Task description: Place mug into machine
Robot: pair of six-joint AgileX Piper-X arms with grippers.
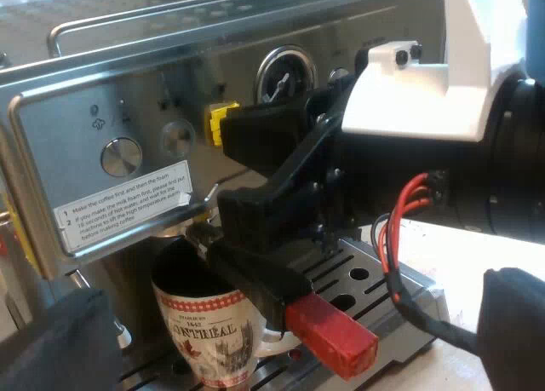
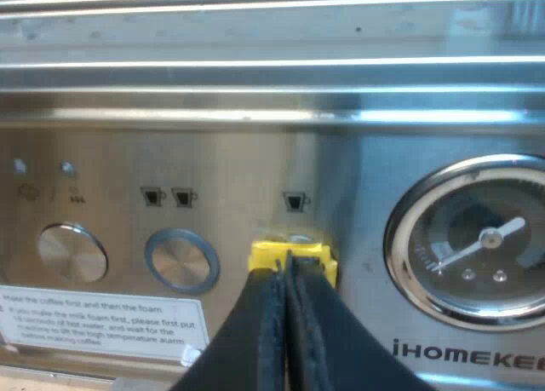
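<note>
Mug (image 1: 209, 333) upright on the drip tray (image 1: 375, 280) of the espresso machine (image 1: 85, 127), just beneath the locked holder (image 1: 255, 276) with its red end (image 1: 332, 336) | left claw (image 1: 289, 323) spread, facing the mug | right claw (image 2: 287, 263) pressed together, tips at the yellow button (image 2: 262, 259) near the pressure gauge (image 2: 477, 242)

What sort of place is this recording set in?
Likely a coffee-making bench: a steel espresso machine with a pressure gauge, a mug on its drip tray, and a holder's red-ended handle at the machine's front.
</note>
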